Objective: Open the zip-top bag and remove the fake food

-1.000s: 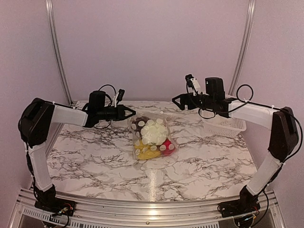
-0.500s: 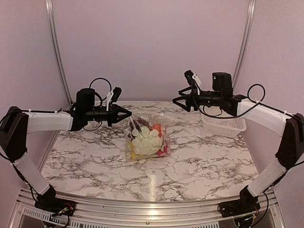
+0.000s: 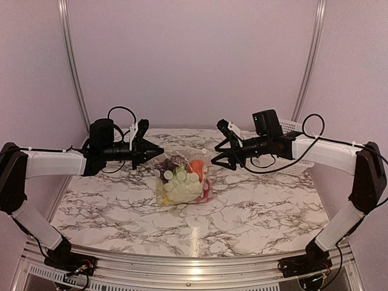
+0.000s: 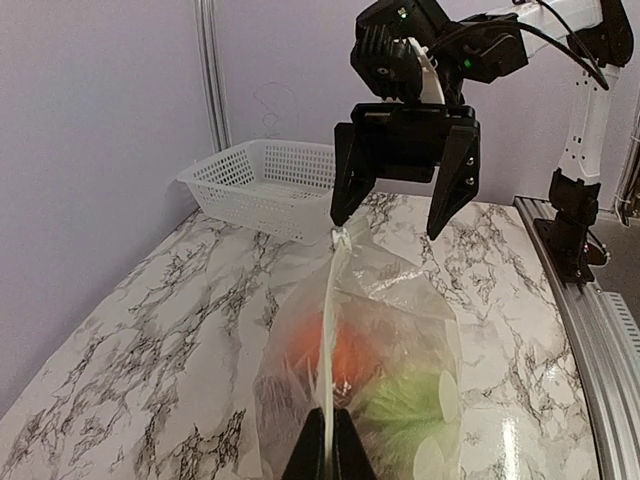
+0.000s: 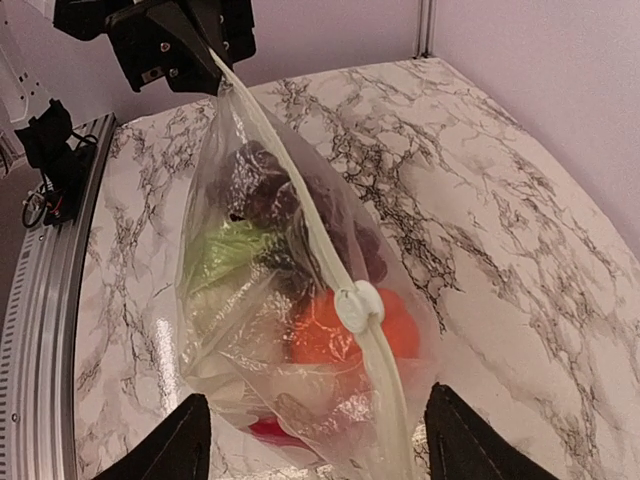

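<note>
The clear zip-top bag (image 3: 182, 182) hangs upright by its sealing strip, with its bottom at the table. My left gripper (image 3: 159, 150) is shut on the strip's left end, which shows between its fingertips in the left wrist view (image 4: 330, 425). My right gripper (image 3: 216, 145) is open and just off the strip's right end, near the white slider (image 5: 358, 305). In the right wrist view (image 5: 315, 400) its jaws stand wide apart on either side of the bag (image 5: 250, 330). The fake food inside includes purple grapes (image 5: 262, 190), an orange-red piece (image 5: 325, 335), a green piece (image 5: 230, 250) and cream-white pieces (image 3: 180, 187).
A white lattice basket (image 3: 285, 159) stands at the back right behind my right arm and also shows in the left wrist view (image 4: 265, 185). The marble table (image 3: 254, 206) ends in a metal rail along the near edge.
My left gripper has lifted the bag's strip from flat on the table to upright. My right gripper has moved left and down, close to the strip's other end.
</note>
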You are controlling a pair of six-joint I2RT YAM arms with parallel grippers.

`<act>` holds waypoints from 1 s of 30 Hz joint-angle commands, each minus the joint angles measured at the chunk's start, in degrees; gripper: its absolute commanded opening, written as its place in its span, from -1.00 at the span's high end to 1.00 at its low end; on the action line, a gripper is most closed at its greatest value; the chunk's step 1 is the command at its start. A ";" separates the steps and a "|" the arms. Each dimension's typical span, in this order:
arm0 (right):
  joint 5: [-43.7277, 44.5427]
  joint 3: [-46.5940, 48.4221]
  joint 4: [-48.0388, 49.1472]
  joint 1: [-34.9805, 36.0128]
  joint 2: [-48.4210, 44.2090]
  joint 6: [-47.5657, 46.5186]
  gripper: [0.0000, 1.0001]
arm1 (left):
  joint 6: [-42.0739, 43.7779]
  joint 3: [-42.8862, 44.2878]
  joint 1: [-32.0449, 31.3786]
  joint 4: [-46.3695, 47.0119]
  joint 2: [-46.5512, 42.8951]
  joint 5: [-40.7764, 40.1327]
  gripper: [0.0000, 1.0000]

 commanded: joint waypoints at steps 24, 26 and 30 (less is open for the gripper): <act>15.65 9.39 -2.52 10.32 4.08 0.51 1.00 | 6.15 -0.15 -0.75 -5.38 -11.96 -18.77 -0.22; 17.29 11.03 -3.98 11.66 5.00 -0.09 1.00 | 10.13 0.76 -1.67 -10.39 -14.72 -22.48 -0.28; 19.51 11.92 -3.82 14.52 5.71 -1.22 1.00 | 15.82 1.72 -4.61 -15.58 -16.65 -24.00 -0.28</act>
